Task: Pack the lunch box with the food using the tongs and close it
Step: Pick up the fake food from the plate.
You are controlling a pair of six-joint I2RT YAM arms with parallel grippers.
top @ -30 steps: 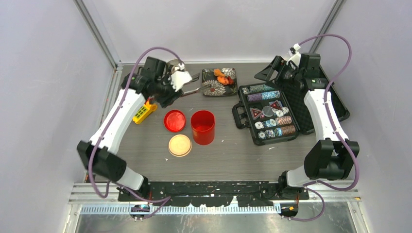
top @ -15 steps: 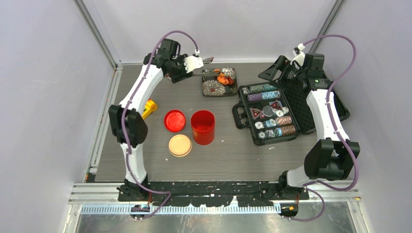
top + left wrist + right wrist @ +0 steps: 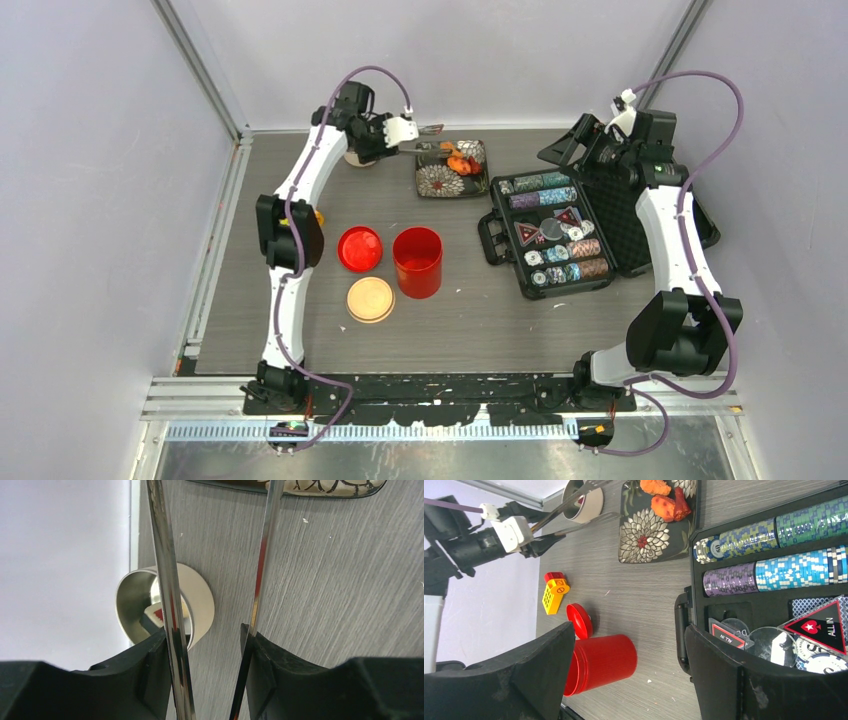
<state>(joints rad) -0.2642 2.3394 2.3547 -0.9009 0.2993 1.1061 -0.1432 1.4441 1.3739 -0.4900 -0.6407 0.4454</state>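
Observation:
My left gripper (image 3: 408, 140) is at the back of the table, holding the silver tongs (image 3: 167, 580). Their two slim arms stay apart and reach toward the flowered plate (image 3: 437, 180), their tips near the orange food (image 3: 460, 160) on it. The cream tub (image 3: 200, 602) stands just below that gripper. Mid-table stands the open red canister (image 3: 417, 262), with its red lid (image 3: 360, 248) and the beige disc lid (image 3: 371, 298) lying to its left. My right gripper (image 3: 555, 152) hangs open above the back right, holding nothing.
An open black poker-chip case (image 3: 555, 235) full of chips fills the right side, under my right arm. A yellow-and-red toy block (image 3: 553, 592) lies at the left, behind my left arm's elbow. Walls and metal rails close in the back and both sides.
My left arm has stretched from the left side toward the back, carrying the tongs right until their tips are at the plate. The right arm has barely moved.

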